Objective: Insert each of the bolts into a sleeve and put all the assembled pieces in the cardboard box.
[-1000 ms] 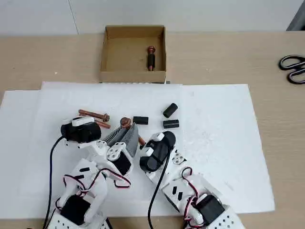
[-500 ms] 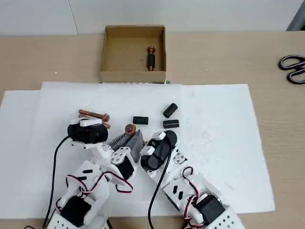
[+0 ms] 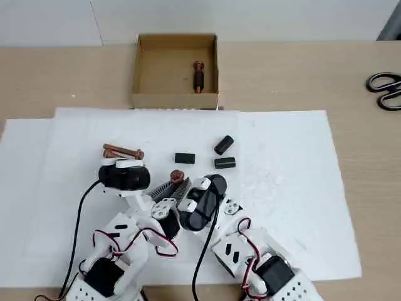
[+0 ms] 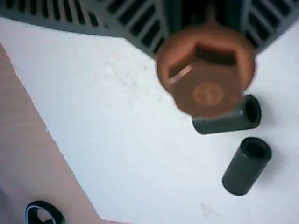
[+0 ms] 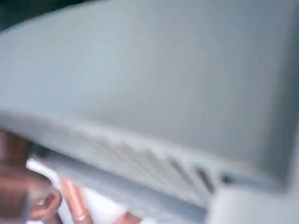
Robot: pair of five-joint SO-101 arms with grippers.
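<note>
My left gripper [image 3: 176, 184] is shut on a copper bolt [image 3: 177, 176] just above the white paper, head up. The left wrist view has the bolt head [image 4: 205, 77] between the grey jaws, with two black sleeves [image 4: 226, 120] [image 4: 246, 164] lying beyond it. Three loose sleeves [image 3: 184, 158] [image 3: 223, 145] [image 3: 225, 163] lie on the paper behind the bolt. More bolts [image 3: 123, 152] lie to the left. The cardboard box [image 3: 175, 100] at the back holds one assembled piece [image 3: 198, 76]. My right arm [image 3: 203, 200] sits close beside the left gripper.
A large white paper sheet [image 3: 288, 188] covers the wooden table. Scissors [image 3: 385, 89] lie at the far right edge. The right wrist view is pressed close to a grey surface [image 5: 163, 93], with copper bolts [image 5: 70, 200] at one corner.
My left gripper has carried the bolt to the right and toward the front, away from the bolt pile. The right arm shifted slightly toward the front.
</note>
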